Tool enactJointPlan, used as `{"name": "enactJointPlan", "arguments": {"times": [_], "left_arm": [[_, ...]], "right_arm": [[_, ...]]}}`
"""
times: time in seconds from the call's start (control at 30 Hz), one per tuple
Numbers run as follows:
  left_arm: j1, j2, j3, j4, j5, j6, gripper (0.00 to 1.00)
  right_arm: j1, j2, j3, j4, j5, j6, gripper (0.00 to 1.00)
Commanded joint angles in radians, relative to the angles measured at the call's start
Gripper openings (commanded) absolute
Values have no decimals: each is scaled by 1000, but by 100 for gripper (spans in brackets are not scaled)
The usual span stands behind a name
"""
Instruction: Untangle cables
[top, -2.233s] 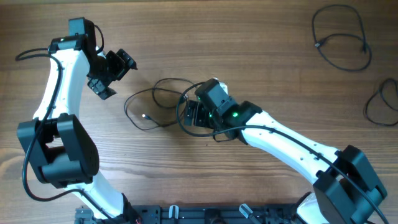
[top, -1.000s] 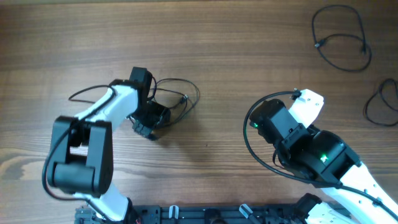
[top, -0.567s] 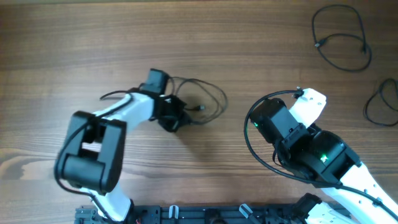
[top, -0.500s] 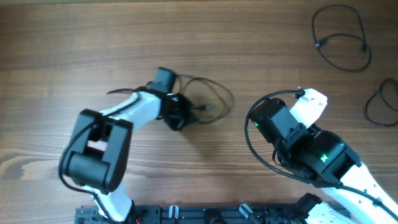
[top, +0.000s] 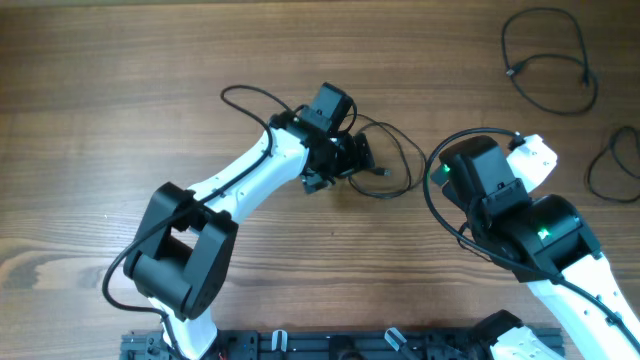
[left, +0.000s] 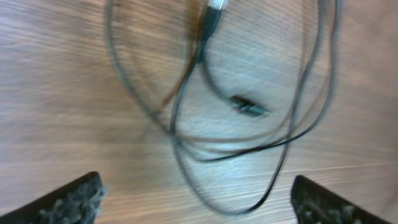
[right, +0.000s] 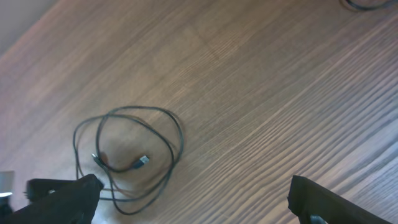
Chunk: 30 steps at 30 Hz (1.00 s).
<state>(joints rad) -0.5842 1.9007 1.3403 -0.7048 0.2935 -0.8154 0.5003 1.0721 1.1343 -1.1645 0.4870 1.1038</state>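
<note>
One cable (top: 388, 168) lies as a loose black loop on the wooden table, near the middle. My left gripper (top: 358, 160) hovers at the loop's left edge. In the left wrist view its fingertips (left: 73, 198) stand wide apart and open, with the cable (left: 205, 146) lying flat between and beyond them, held by neither. A second cable (top: 546, 60) lies looped at the far right, and a third (top: 614, 166) at the right edge. My right gripper (right: 199, 208) is open and empty, and looks towards the middle cable (right: 129, 155) from a distance.
The right arm's white and black body (top: 520, 225) fills the lower right of the table. The left arm (top: 230, 190) stretches from the lower left to the centre. Another cable's edge (right: 367, 5) shows in the right wrist view's top corner.
My left arm swept right across the table, dragging the cable loop with it, then opened its jaws and let the loop go. The right arm rose and moved well to the right.
</note>
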Motion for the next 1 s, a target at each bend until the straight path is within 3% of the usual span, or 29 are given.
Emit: {"name": "enactJointPlan", "arguments": {"times": [0.0, 0.07, 0.13, 0.33, 0.43, 0.53, 0.63, 0.9, 0.97], "left_arm": [[21, 10, 129, -180, -222, 105, 100], [48, 8, 209, -291, -315, 101, 100], [106, -2, 275, -342, -299, 78, 100], [354, -113, 343, -379, -204, 53, 100], [486, -173, 343, -443, -204, 52, 100], [608, -196, 343, -523, -205, 53, 100], [676, -195, 343, -566, -205, 52, 100], [706, -195, 343, -579, -205, 52, 100], [706, -195, 343, -579, -205, 52, 100]], "right_arm": [[-3, 11, 8, 39, -76, -240, 100], [-3, 46, -5, 119, -214, -455, 100], [-3, 100, -17, 186, -365, -612, 100], [24, 347, -17, 329, -641, -846, 100], [66, 489, -17, 367, -636, -932, 96], [85, 613, -17, 410, -594, -947, 81], [86, 703, -17, 438, -519, -948, 75], [86, 817, -17, 571, -476, -1008, 73], [86, 822, -17, 605, -476, -1036, 61]]}}
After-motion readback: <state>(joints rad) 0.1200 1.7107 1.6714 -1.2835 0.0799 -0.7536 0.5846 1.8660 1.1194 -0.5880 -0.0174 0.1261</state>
